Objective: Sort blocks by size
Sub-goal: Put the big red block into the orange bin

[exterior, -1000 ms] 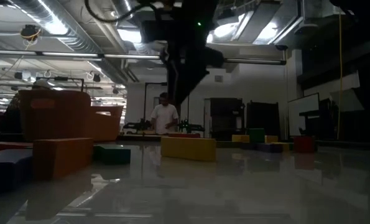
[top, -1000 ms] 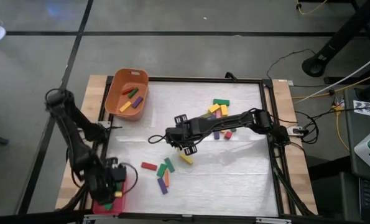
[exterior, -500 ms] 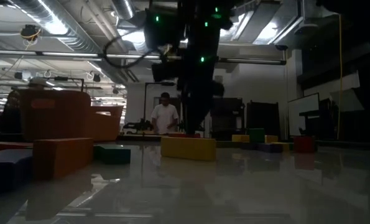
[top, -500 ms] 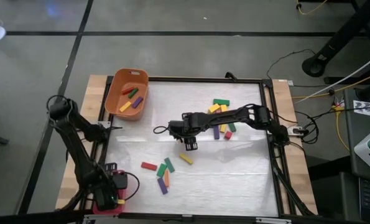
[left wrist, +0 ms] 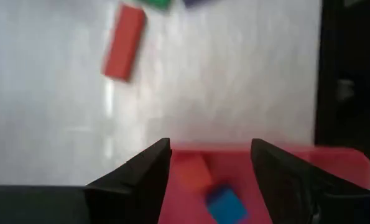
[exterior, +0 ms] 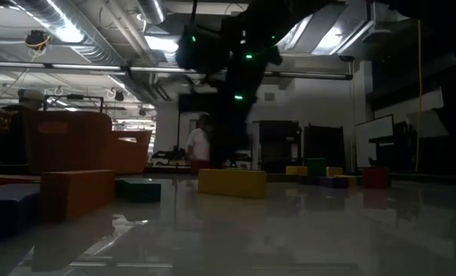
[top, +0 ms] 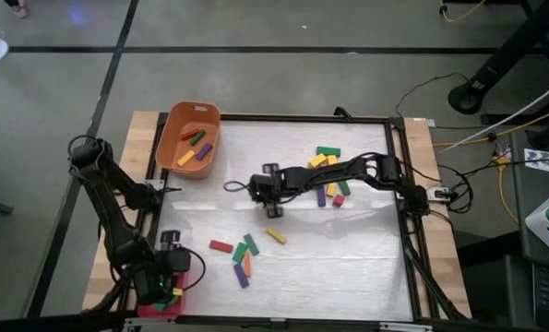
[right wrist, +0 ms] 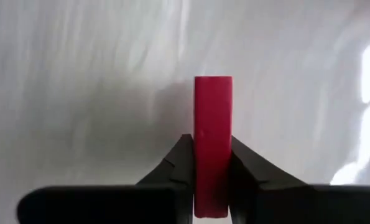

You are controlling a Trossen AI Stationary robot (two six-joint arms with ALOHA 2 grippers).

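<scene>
Right gripper (right wrist: pixel 211 180) is pinching a red bar (right wrist: pixel 212 140), fingers pressed on both its long sides, bar sticking out past the tips over the white mat. Left gripper (left wrist: pixel 209 171) is hanging with jaws spread over the red tray (left wrist: pixel 334 163), where a red cube (left wrist: pixel 194 174) and a blue cube (left wrist: pixel 225 202) are lying just below. Another red block (left wrist: pixel 124 42) is lying farther out on the mat.

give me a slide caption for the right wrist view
Right gripper shut on a red bar block, held above the white table surface.
</scene>
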